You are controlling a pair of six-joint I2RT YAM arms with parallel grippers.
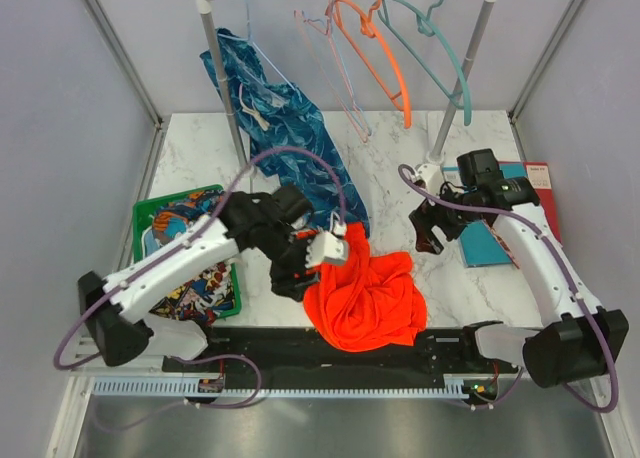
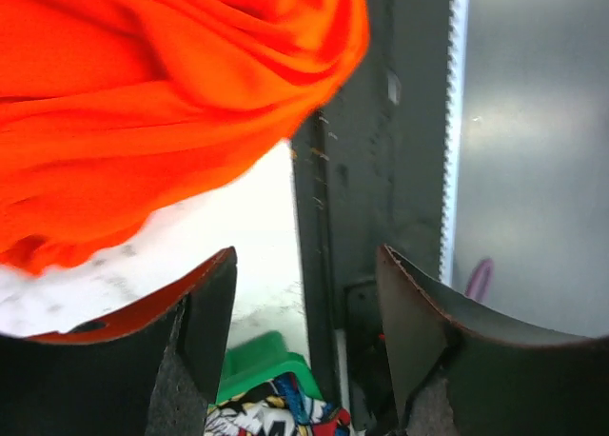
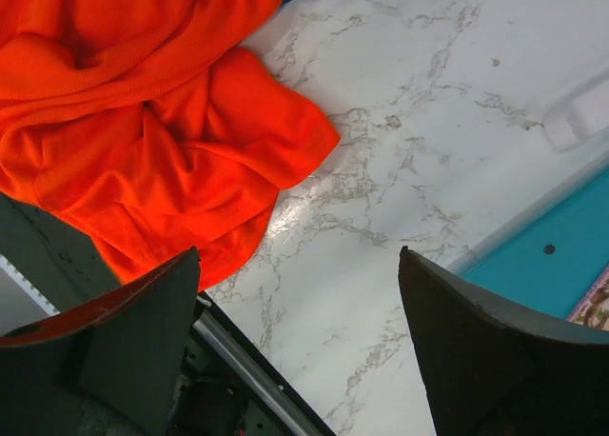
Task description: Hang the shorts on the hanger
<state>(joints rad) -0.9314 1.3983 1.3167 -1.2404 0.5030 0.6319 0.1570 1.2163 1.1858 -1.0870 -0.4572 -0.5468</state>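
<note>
The orange-red shorts (image 1: 362, 290) lie in a crumpled heap at the table's near edge, partly over the black rail; no drawstring shows. They also show in the left wrist view (image 2: 143, 103) and the right wrist view (image 3: 143, 141). My left gripper (image 1: 292, 276) is just left of the heap, open and empty (image 2: 304, 331), with the cloth beside its jaws, not between them. My right gripper (image 1: 432, 233) hovers to the right of the shorts, open and empty (image 3: 300, 331) over bare marble. The teal hanger (image 1: 440, 63) hangs on the rail at the back right.
An orange hanger (image 1: 378, 56) and a pale pink hanger (image 1: 335, 73) hang left of the teal one. A blue patterned garment (image 1: 290, 128) hangs from a hanger by the left post. A green bin (image 1: 150, 210) with comic-print cloth stands at the left. A teal flat object (image 1: 488, 246) lies at the right.
</note>
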